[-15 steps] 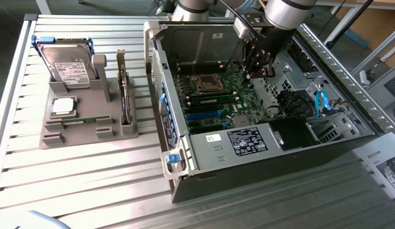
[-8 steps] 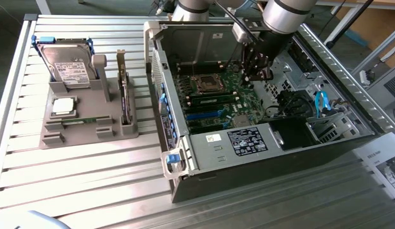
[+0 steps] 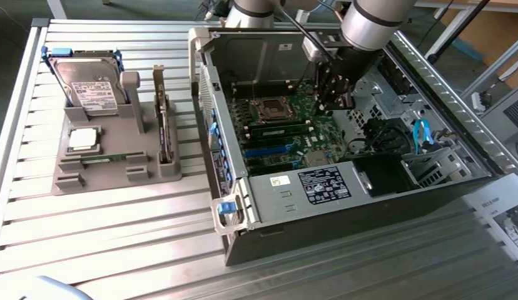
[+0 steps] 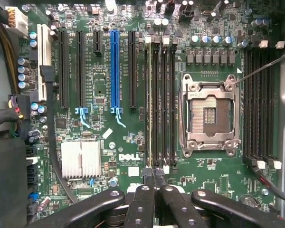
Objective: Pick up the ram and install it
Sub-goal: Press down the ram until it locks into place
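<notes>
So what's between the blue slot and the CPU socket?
Wrist view: a black slot, then the bank of memory slots.

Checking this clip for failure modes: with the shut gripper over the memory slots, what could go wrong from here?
1. The gripper sits at one end of the ram, seemingly seated among the memory slots; uneven pressure could leave it tilted or half-seated.
2. The open processor socket lies beside them; a sideways slip could strike it.

Table (image 3: 117, 237) seen as ribbed bare metal. Case (image 3: 242, 59) walls noted as grey sheet metal. Holder (image 3: 101, 165) judged matt grey plastic. Motherboard (image 4: 109, 142) recorded green, semi-gloss; heatsink (image 4: 80, 159) finned bright metal; gripper (image 4: 154, 178) links matt black.
</notes>
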You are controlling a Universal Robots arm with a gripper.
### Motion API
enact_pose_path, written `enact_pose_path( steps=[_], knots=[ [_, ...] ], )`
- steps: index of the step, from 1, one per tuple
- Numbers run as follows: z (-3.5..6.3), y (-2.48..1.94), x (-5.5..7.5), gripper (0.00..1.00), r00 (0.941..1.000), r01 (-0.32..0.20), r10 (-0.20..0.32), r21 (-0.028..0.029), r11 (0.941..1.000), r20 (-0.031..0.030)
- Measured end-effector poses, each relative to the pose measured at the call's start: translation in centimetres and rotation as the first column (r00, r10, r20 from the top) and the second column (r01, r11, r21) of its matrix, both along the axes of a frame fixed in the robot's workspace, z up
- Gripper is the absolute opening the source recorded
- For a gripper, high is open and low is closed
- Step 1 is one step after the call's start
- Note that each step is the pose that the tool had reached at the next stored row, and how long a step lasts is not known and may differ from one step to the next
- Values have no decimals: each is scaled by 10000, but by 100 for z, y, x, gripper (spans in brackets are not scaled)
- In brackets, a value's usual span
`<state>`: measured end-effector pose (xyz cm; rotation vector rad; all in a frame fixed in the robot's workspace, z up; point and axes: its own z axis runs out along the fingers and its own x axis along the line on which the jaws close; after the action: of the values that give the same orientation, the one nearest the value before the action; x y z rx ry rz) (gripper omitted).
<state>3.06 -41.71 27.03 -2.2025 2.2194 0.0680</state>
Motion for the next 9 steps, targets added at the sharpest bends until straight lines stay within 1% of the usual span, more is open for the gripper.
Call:
enact_pose_path(
  steps=[9],
  knots=[
    [-92,0,0,10,10000,0,0,-1,10000,0]
  ],
)
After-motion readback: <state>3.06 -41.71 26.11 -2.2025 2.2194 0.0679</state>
